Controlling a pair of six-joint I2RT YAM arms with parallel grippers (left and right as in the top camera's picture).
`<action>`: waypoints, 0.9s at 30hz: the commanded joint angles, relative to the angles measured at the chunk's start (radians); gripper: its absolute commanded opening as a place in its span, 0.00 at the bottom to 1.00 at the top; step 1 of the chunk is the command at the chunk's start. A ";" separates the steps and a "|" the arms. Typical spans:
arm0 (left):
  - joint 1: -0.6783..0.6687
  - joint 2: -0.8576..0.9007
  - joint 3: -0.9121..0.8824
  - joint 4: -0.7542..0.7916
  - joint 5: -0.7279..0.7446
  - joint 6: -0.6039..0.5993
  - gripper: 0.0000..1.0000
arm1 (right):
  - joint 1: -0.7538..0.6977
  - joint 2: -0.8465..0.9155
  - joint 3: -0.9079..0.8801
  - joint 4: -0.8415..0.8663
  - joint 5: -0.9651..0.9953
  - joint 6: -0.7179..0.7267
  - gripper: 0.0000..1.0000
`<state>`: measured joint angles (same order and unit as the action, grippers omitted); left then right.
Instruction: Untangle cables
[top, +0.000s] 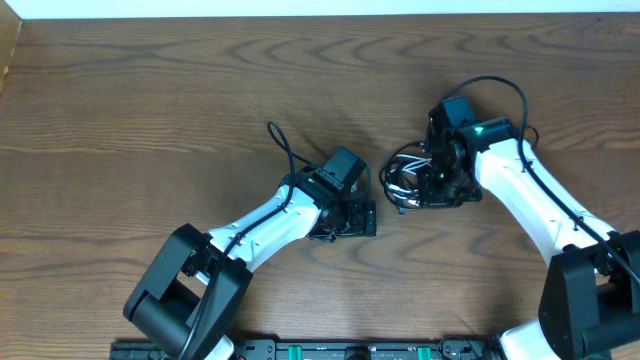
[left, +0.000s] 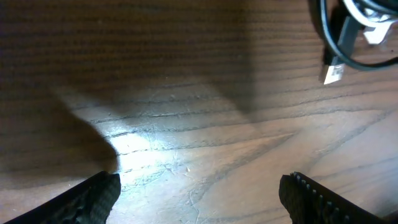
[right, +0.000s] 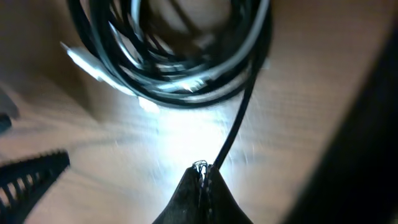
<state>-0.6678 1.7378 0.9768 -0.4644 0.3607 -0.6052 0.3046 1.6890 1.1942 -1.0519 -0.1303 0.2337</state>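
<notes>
The cables (top: 403, 180) lie as a coiled bundle of black and white cords on the wooden table, between the two arms. In the right wrist view the bundle (right: 174, 68) fills the top, and one black strand (right: 236, 124) runs down from it into my right gripper (right: 204, 169), which is shut on that strand. In the overhead view my right gripper (top: 428, 186) sits at the bundle's right edge. My left gripper (top: 346, 220) stands open over bare wood just left of the bundle, its fingers (left: 93, 198) wide apart. A black cable with a silver plug (left: 334, 71) shows at that view's top right.
The wooden table (top: 150, 110) stretches bare to the left and back. A thin black lead (top: 283, 148) loops up from the left arm's wrist. A toothed black part (right: 31, 177) shows at the lower left of the right wrist view. The arm bases stand along the front edge.
</notes>
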 joint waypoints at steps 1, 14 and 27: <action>0.001 0.007 -0.004 -0.003 -0.013 -0.001 0.87 | -0.022 -0.043 0.102 -0.060 0.017 0.004 0.01; 0.001 0.007 -0.004 -0.002 -0.013 -0.001 0.87 | -0.095 -0.332 0.316 -0.093 0.015 -0.003 0.01; 0.001 0.007 -0.004 -0.003 -0.013 -0.002 0.87 | -0.103 -0.643 0.325 0.092 0.136 -0.029 0.01</action>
<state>-0.6678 1.7378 0.9768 -0.4644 0.3607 -0.6052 0.2134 1.0901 1.4982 -0.9775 -0.0776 0.2222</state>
